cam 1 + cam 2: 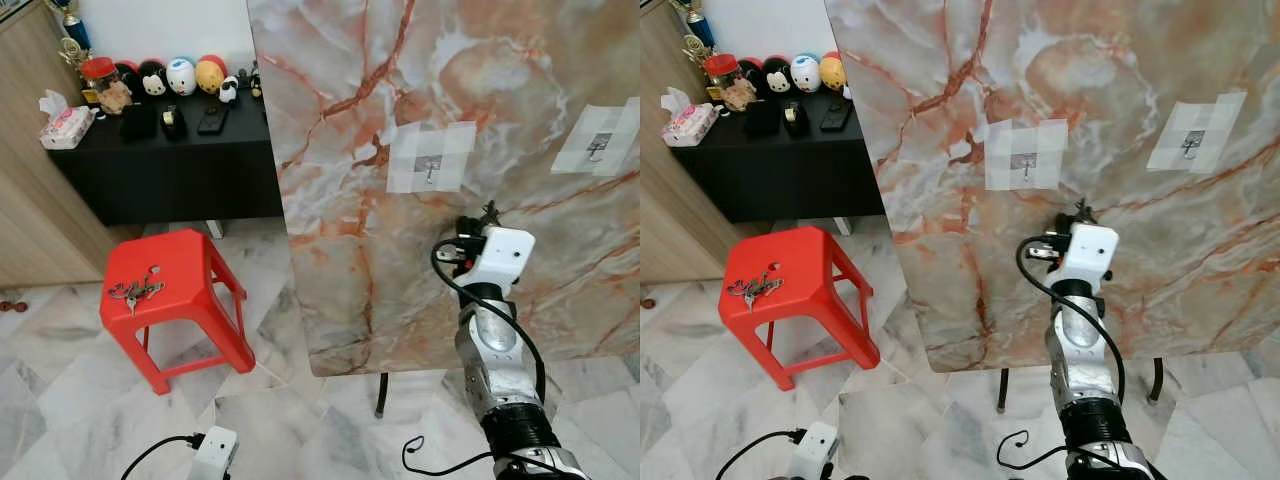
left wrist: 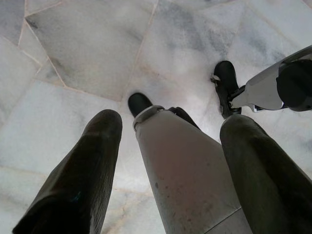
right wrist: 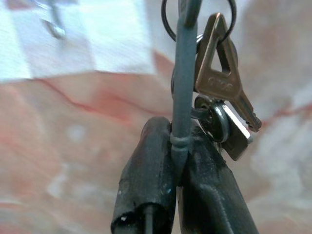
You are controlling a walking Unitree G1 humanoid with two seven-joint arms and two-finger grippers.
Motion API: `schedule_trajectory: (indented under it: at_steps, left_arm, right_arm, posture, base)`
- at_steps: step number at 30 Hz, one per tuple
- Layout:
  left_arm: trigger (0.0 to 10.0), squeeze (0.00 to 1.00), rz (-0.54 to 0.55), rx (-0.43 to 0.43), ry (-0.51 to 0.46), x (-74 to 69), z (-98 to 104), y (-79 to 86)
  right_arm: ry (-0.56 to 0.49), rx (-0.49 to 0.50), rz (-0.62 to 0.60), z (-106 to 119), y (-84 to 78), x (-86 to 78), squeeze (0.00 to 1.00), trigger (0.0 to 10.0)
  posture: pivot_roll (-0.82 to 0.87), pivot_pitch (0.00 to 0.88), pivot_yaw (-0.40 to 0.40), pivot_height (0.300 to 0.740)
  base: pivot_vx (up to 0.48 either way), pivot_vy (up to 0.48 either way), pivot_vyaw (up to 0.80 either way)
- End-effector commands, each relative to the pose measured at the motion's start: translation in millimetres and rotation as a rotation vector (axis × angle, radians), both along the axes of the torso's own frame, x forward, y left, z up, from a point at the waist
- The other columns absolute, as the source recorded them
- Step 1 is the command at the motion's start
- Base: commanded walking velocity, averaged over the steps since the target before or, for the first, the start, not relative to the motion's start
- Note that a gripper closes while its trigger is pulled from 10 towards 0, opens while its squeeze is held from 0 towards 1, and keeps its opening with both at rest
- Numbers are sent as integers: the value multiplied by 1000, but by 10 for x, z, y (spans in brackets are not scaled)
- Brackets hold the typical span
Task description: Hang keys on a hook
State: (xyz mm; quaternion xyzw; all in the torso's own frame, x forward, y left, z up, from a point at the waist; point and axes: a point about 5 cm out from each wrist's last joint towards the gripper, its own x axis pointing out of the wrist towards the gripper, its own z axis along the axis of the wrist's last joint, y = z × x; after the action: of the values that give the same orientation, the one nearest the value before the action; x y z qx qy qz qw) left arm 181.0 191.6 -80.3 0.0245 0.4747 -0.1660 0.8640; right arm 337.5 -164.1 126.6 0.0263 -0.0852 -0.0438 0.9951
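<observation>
My right gripper (image 1: 484,220) is raised against the marble board (image 1: 480,90), shut on the grey strap of a key bunch (image 3: 219,92). The ring and brass keys hang at the fingertips (image 3: 195,161). A small metal hook (image 1: 430,170) on white tape sits just above and to the left of the held keys, blurred in the right wrist view as the hook (image 3: 53,24). A second taped hook (image 1: 598,148) is at the board's right. Another key bunch (image 1: 135,291) lies on the red stool (image 1: 200,310). My left gripper (image 2: 170,161) hangs open low by my leg.
The marble board stands on thin black legs (image 1: 381,395) over a marble floor. A black cabinet (image 1: 170,160) with toy figures, a tissue pack (image 1: 66,126) and small items stands at the back left. A wooden panel (image 1: 30,200) runs along the left.
</observation>
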Motion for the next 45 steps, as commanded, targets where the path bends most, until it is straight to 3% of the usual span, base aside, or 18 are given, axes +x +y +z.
schedule_trajectory:
  at_steps: [1,20,32,35,45]
  left_arm:
    - [10000,0,-9,13,14,-28,-10,33]
    - [10000,0,-8,11,16,-32,-12,30]
    - [10000,0,-11,10,16,-36,-15,23]
    - [10000,0,-15,10,17,-42,-17,21]
    - [10000,0,-18,11,18,-49,-21,19]
  right_arm:
    - [-47,-31,28,136,64,31,0,10000]
    - [-83,-80,170,299,324,99,0,10000]
    - [-73,-82,175,328,349,130,0,10000]
    - [-15,-112,139,260,322,152,0,10000]
    - [23,-135,144,226,299,173,0,10000]
  posture:
    - [-165,84,44,727]
    - [-165,84,40,727]
    - [-165,75,38,727]
    - [-167,71,38,727]
    - [-170,66,35,727]
  base:
    - [0,0,0]
    - [0,0,0]
    - [0,0,0]
    - [0,0,0]
    - [0,0,0]
